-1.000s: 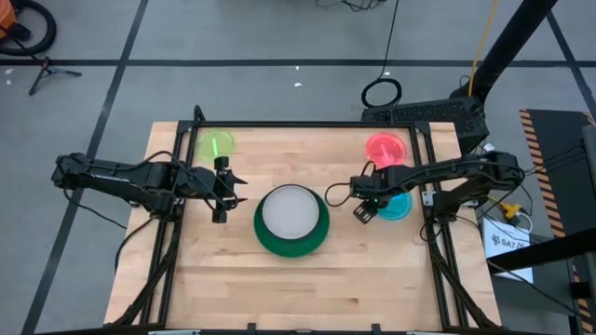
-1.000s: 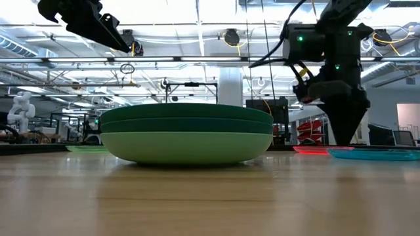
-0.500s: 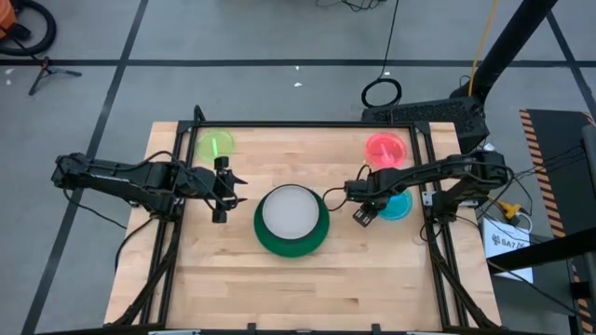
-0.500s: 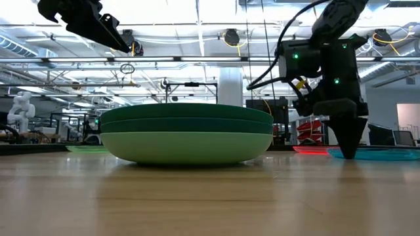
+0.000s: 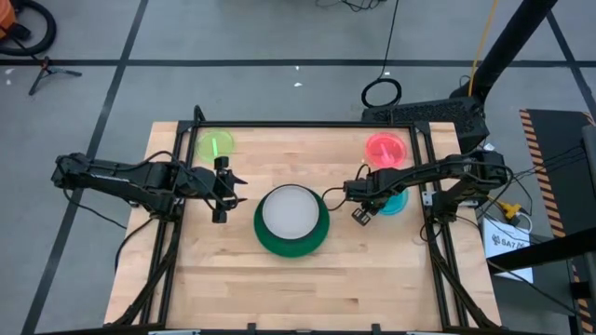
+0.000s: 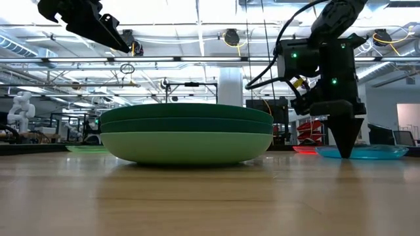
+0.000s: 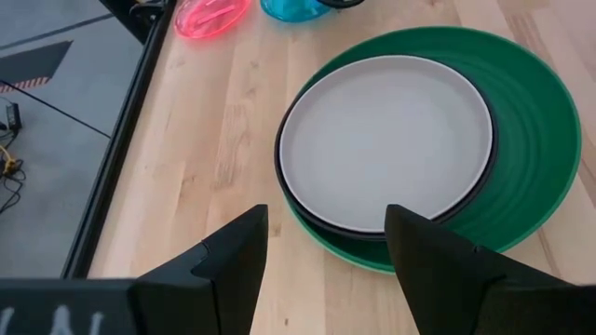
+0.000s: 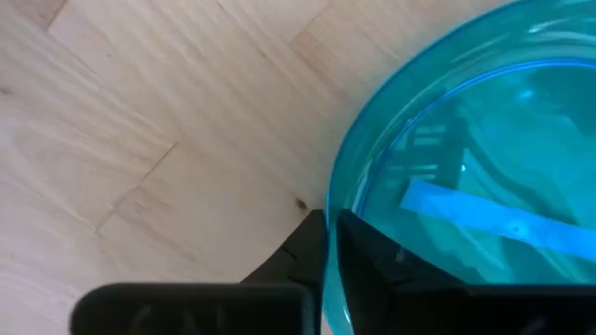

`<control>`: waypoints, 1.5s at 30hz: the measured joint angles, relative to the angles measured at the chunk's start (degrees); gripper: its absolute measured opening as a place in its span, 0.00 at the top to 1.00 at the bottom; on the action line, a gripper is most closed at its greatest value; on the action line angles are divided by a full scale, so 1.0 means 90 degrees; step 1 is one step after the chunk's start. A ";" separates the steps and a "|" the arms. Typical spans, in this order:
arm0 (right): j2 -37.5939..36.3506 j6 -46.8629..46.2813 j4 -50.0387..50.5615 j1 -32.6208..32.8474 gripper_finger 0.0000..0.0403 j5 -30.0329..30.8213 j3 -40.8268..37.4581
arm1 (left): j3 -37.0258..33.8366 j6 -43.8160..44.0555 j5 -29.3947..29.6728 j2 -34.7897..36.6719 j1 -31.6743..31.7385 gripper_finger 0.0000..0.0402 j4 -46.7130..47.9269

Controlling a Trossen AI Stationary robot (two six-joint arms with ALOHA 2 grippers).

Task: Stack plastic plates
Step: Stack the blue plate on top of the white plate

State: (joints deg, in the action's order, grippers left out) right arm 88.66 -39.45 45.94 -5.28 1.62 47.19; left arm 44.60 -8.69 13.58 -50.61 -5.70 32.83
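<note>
Overhead, table-level, two wrist cameras — all but the right wrist one share the plate stack [image 5: 291,221].

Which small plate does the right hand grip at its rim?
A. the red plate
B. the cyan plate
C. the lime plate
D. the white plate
B: the right wrist view shows the right hand closed over the rim of the cyan plate, and the high view places this hand at that plate's edge, apart from the red plate.
</note>
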 joint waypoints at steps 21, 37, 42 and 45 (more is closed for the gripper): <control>-0.0010 0.0780 0.0801 0.0017 1.00 0.0107 0.1087 | 0.0000 -0.0005 0.0000 0.0000 -0.0001 0.44 -0.0001; 0.0002 0.3396 -0.0062 0.0744 1.00 0.0627 0.3348 | 0.0000 -0.0007 0.0000 0.0000 0.0001 0.44 -0.0003; 0.0294 0.4024 -0.0468 0.1081 1.00 0.0468 0.3598 | 0.0000 -0.0007 0.0000 0.0000 0.0001 0.44 -0.0010; 0.0683 0.4284 -0.0421 0.1196 1.00 0.0453 0.3895 | 0.0000 -0.0007 0.0000 -0.0001 0.0000 0.44 -0.0013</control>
State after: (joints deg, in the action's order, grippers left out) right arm 94.81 -0.90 42.15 5.49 5.70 82.24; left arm 44.60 -8.75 13.58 -50.62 -5.71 32.71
